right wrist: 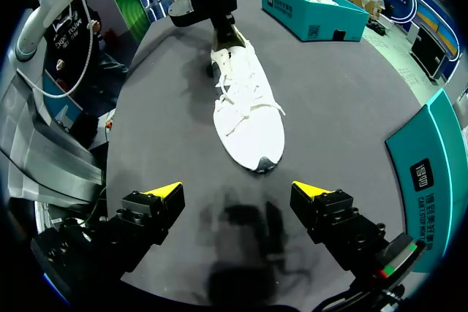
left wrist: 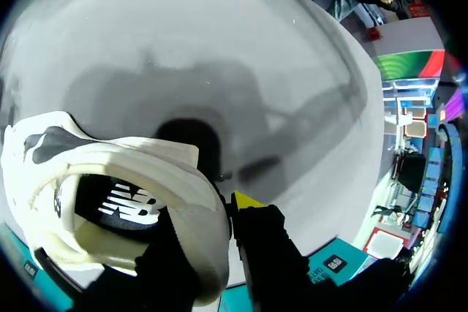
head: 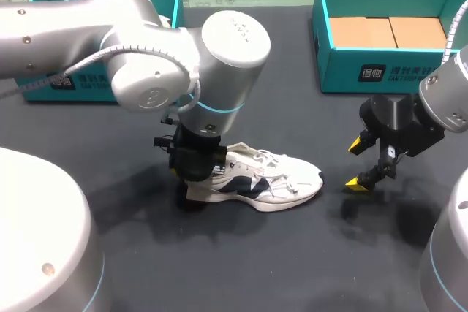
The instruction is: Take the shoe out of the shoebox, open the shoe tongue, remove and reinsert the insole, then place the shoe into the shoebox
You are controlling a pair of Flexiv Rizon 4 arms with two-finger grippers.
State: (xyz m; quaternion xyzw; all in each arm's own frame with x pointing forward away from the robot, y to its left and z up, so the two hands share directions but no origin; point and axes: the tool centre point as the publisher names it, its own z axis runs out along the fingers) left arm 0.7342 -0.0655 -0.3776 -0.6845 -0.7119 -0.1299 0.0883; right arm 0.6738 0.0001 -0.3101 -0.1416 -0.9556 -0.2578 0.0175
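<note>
Shoe [head: 270,177] lay L-R, toe right. My L gripper [head: 196,173] clamped its heel; R gripper [head: 360,164] wide apart, empty.

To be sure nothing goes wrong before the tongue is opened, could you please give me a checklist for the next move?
1. Shoe stands on its sole on the table: ok.
2. Left pincer grips the heel wall, one finger inside and one outside: ok.
3. Right pincer is open, ahead of the toe and clear of it: ok.
4. Laces loosened enough to free the tongue: cannot tell; they lie crossed over it.
5. Insole lies inside the heel: ok.
</note>
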